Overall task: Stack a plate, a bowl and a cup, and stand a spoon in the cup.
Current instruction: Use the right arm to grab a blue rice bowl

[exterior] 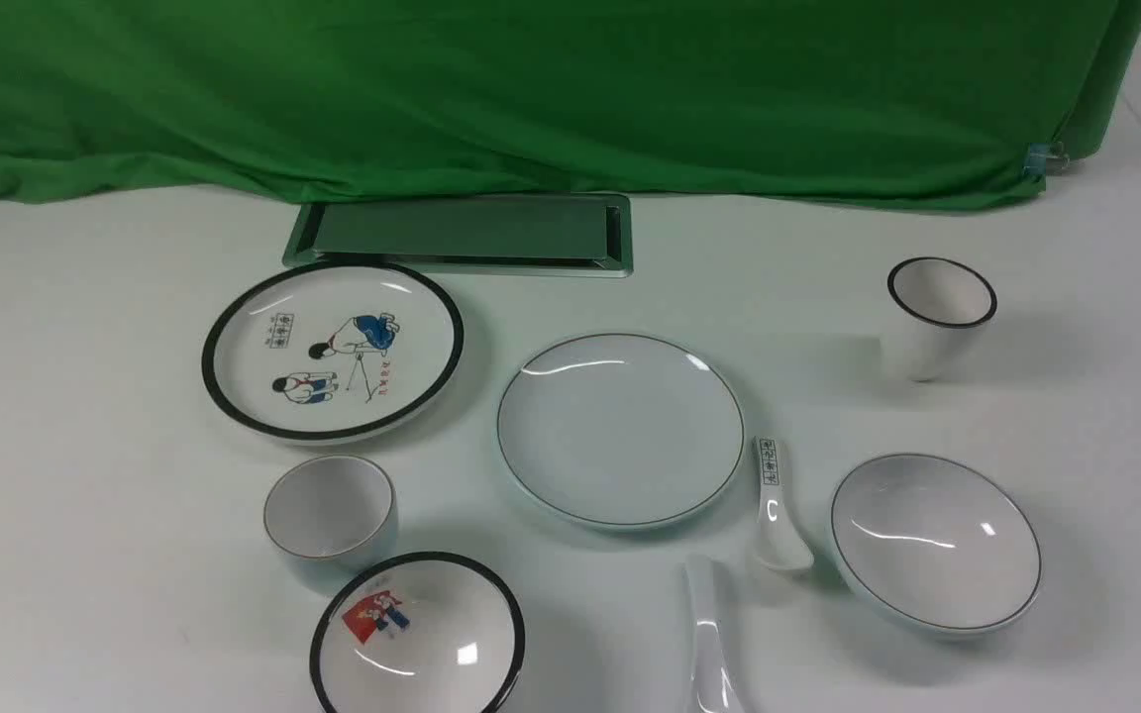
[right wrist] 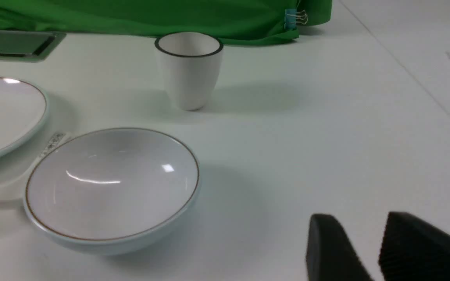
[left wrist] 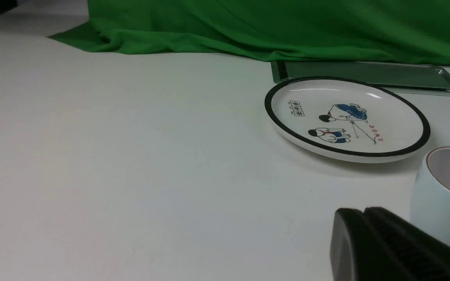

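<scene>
Four things wait to be stacked, all apart on the table [exterior: 135, 555]. The plain plate [exterior: 620, 426] lies flat near the middle, a good spot for a base. The white bowl [exterior: 937, 545] sits to its right, open side up, so the cup [exterior: 330, 510] could go inside. That cup is over on the left, mouth up, so the spoon [exterior: 706, 634] can stand in it last. The left tool [left wrist: 364, 212] is closed tight. The right tool [right wrist: 358, 218] is part open and holds nothing, maybe ready for the bowl.
</scene>
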